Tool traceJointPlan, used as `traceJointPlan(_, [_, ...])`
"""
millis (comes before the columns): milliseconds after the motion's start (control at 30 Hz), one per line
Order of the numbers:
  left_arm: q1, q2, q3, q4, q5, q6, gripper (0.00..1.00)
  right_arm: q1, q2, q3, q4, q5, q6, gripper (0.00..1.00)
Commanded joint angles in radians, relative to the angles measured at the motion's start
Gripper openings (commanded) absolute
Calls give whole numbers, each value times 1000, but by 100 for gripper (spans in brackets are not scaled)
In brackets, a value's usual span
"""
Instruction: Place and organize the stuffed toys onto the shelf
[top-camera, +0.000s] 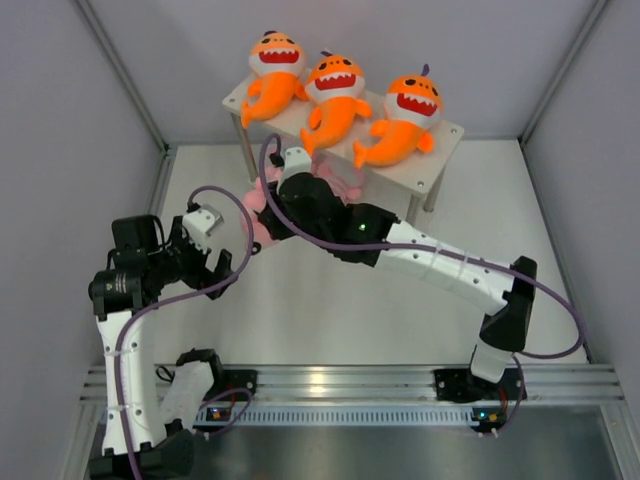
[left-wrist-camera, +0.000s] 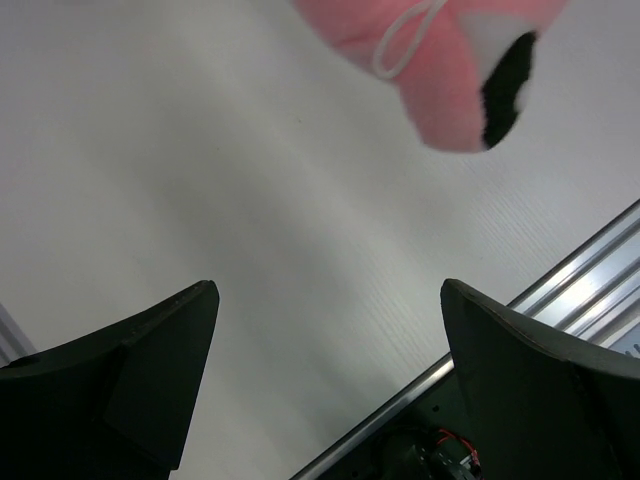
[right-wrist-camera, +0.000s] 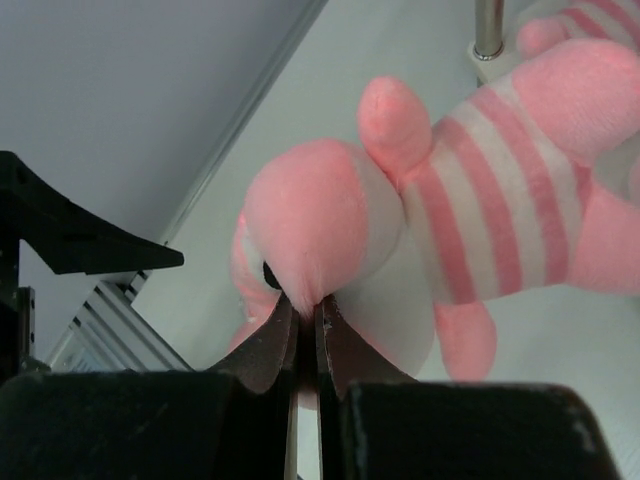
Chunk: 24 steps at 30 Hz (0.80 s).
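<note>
Slip risk on a thin pinch

Right jaws are clenched on just a sliver of fabric at the pink striped plush's (right-wrist-camera: 420, 220) face. Its body lies wholly beyond the tips, near the shelf (top-camera: 432, 165) leg. Any swing could shed it. Left jaws gape, empty, over the worktop (left-wrist-camera: 200, 150).

Three orange shark plushes (top-camera: 277, 70) (top-camera: 335, 97) (top-camera: 405, 122), two pink striped plushes (right-wrist-camera: 330, 215) (right-wrist-camera: 600, 15) visible, one white shelf (top-camera: 437, 160), two robot arms (top-camera: 125, 330) (top-camera: 440, 265)
</note>
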Motion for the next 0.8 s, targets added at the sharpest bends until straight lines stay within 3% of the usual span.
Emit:
traceJointPlan(0, [-3, 1, 23, -19, 111, 19, 99, -4, 27, -34, 145, -6, 76, 0])
traceJointPlan(133, [-3, 13, 23, -21, 174, 9, 99, -58, 77, -51, 207, -153, 198, 0])
traceJointPlan(267, [-3, 55, 12, -12, 199, 7, 99, -55, 122, -46, 257, -148, 243, 0])
traceJointPlan(567, [-3, 128, -25, 175, -42, -110, 99, -44, 117, -86, 314, -183, 294, 0])
traceJointPlan(767, [-3, 133, -20, 220, 42, -113, 99, -44, 93, -158, 351, -204, 322, 0])
